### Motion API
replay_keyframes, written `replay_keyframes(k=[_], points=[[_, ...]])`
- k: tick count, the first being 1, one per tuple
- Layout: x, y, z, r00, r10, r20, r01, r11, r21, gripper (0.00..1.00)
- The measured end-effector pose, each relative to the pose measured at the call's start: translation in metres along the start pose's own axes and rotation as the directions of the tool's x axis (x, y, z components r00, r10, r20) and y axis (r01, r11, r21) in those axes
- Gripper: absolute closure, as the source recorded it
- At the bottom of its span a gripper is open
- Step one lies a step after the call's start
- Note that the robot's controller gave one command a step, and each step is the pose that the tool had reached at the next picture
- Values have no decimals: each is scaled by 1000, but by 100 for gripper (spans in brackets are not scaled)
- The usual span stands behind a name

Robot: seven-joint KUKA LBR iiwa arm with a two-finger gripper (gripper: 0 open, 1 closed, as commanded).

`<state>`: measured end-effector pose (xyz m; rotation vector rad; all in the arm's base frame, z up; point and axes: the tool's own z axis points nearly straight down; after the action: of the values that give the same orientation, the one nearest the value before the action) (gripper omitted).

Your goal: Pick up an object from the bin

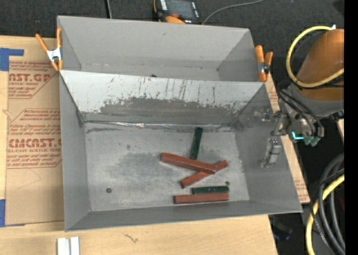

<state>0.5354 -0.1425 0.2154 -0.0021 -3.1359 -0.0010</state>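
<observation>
The end effector [272,152] hangs over the right sloping wall of the bin [112,164]; whether it is open or closed cannot be told. Nearest it, on the bin floor, a long red-brown stick [187,162] crosses a shorter red-brown stick [194,179]. A dark green stick [195,143] lies behind them. A second green stick [210,190] and a third red-brown stick [201,198] lie in front, side by side.
</observation>
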Motion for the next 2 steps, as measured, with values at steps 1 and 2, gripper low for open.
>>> replay_keyframes(k=[1,2], points=[[7,43,150,995,98,0,-98,995,-2,0],[5,42,145,995,98,7,-98,995,0,100]])
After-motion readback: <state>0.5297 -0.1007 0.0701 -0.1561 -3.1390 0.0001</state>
